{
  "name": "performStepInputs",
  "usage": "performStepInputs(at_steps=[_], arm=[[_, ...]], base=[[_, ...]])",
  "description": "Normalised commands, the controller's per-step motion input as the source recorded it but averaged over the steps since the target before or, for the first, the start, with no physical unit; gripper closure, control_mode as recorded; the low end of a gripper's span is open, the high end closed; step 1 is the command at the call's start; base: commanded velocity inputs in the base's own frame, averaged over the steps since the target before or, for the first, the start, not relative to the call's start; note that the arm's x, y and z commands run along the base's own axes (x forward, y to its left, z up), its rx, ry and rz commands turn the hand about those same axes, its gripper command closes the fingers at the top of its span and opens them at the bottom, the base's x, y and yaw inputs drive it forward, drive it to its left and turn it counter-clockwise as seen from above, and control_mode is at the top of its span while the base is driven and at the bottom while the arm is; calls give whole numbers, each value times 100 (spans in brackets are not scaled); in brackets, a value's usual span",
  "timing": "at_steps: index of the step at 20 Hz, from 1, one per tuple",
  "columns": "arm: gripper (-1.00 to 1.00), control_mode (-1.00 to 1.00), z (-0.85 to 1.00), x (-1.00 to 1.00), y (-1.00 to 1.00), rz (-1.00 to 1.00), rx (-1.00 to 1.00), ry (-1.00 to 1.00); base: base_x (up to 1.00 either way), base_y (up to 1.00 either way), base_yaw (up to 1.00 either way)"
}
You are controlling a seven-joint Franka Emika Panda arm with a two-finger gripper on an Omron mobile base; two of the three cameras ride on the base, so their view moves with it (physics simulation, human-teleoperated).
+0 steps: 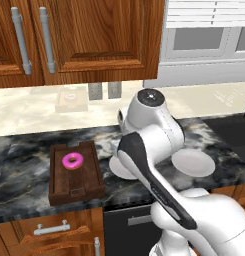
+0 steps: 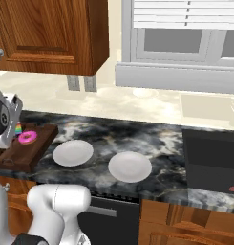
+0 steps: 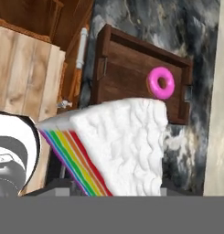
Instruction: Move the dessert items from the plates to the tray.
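A wedge of white-iced cake (image 3: 125, 141) with rainbow layers hangs close before the hand camera, above the counter's front edge beside the tray. My gripper (image 2: 14, 131) is shut on it, and the cake hides the fingertips. In the right base view a bit of the cake (image 2: 18, 128) shows next to the hand. The pink-frosted donut (image 1: 72, 160) (image 2: 27, 137) (image 3: 161, 82) lies at the far end of the dark wooden tray (image 1: 84, 175) (image 2: 27, 153) (image 3: 127, 68). Both white plates (image 2: 73, 152) (image 2: 130, 166) are bare; my arm partly covers the left plate (image 1: 115, 167), and the right plate (image 1: 194, 163) is in full sight.
A pale reflection shows in the back wall behind the tray. A dark sink (image 2: 211, 155) fills the counter's right end. Wooden upper cabinets (image 1: 79, 35) hang above. Below the counter edge are wooden drawers with a metal handle (image 3: 82, 48).
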Motion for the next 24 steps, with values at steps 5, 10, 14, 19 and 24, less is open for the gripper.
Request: performStepInputs(at_steps=[5,10,14,19,24], arm=[[100,-100,-16,0,80,1,3,8],[100,-100,-34,12,82,0,8,13],[100,-100,-9,4,26,0,3,3],[100,-100,-19,33,21,0,1,1],[100,-100,-38,60,33,0,0,0]], base=[[0,0,0],[0,0,0],[0,0,0],[0,0,0],[0,0,0]])
